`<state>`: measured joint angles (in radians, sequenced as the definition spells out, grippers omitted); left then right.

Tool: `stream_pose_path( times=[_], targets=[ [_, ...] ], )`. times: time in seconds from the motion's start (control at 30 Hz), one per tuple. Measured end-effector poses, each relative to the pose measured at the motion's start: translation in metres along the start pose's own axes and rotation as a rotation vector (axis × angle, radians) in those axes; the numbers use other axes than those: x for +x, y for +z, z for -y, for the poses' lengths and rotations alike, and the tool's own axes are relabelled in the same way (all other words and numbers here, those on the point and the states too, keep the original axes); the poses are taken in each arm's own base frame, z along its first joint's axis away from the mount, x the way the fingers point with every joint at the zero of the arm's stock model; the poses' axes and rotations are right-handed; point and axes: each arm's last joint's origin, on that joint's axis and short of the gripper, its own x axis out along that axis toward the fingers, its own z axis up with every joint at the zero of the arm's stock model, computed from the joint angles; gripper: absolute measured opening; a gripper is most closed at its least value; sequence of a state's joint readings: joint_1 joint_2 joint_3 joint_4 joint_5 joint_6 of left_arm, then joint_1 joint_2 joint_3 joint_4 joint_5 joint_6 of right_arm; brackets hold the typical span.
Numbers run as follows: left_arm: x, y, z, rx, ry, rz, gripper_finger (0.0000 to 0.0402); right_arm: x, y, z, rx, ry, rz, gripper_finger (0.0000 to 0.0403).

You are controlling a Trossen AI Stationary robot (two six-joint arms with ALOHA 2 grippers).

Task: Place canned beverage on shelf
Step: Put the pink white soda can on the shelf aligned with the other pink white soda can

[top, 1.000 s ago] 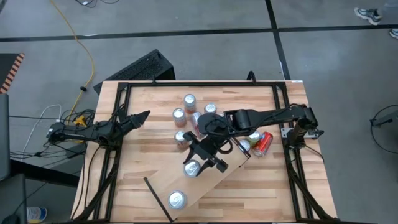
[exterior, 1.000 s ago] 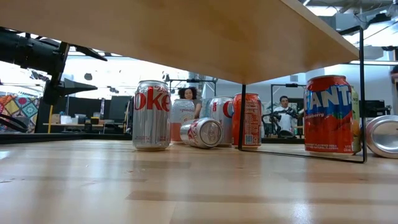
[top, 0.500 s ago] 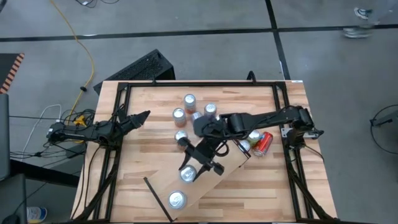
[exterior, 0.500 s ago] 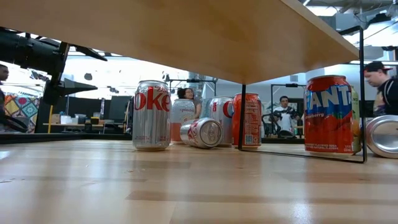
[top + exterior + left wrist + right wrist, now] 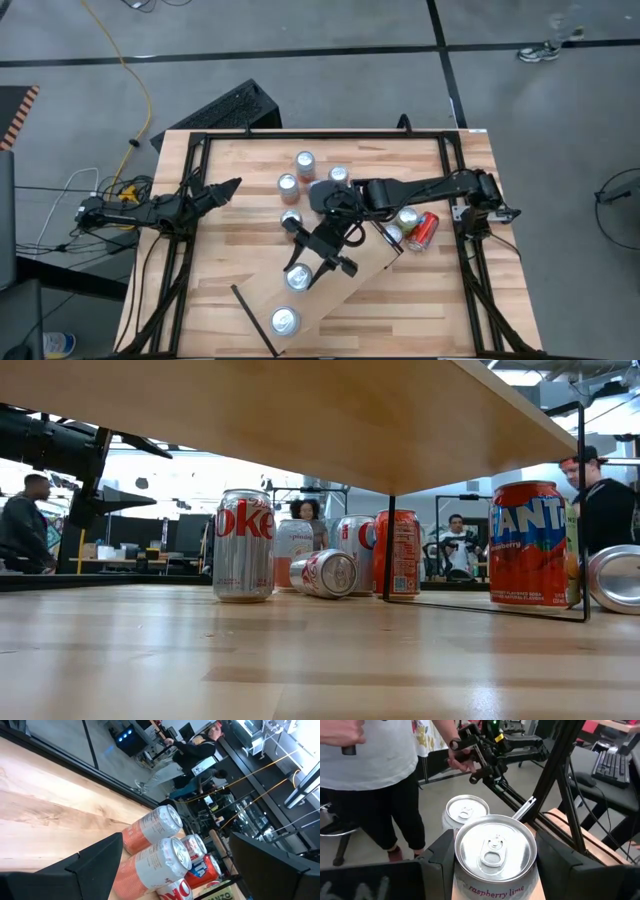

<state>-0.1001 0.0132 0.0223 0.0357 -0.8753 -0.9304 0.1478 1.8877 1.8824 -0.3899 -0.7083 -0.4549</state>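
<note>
Gripping a silver can (image 5: 298, 278) labelled raspberry lime, the right tool (image 5: 312, 268) holds it upright over the shelf (image 5: 340, 290), its two dark fingers (image 5: 438, 856) pinching the can's sides. The shelf, a pale board with a thin black strip at its short end, lies at an angle across the counter (image 5: 230, 250) near the front edge. A second silver can (image 5: 284, 321) stands on the shelf toward its front end, close to the counter's front edge. Whether the held can already touches the board is hard to judge from above. Behind the shelf, several more cans (image 5: 304, 162) cluster near the middle of the counter, while a red can (image 5: 422, 230) lies on its side toward the right edge. The left tool (image 5: 228, 187) waits at the counter's left edge, fingers spread and holding nothing. People (image 5: 22, 523) are visible in the room beyond the counter.
</note>
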Motion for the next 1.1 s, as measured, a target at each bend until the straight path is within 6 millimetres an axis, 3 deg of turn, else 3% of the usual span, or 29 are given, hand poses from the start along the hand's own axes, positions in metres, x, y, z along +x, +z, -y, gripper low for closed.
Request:
stream_pose_path(
  times=[0.47, 0.77, 1.1],
  targets=[
    [0.000, 0.000, 0.000, 0.005, 0.002, 0.002, 0.0351, -0.002, -0.003, 0.015, -0.078, -0.029, 0.067, 0.0199],
    [0.000, 0.000, 0.000, 0.020, 0.002, 0.003, 0.0351, 0.013, -0.019, 0.028, 0.012, 0.011, 0.081, 0.0199],
    [0.000, 0.000, 0.000, 0.042, 0.002, 0.003, 0.0351, 0.007, -0.018, 0.034, 0.045, 0.013, 0.099, 0.0199]
  ],
)
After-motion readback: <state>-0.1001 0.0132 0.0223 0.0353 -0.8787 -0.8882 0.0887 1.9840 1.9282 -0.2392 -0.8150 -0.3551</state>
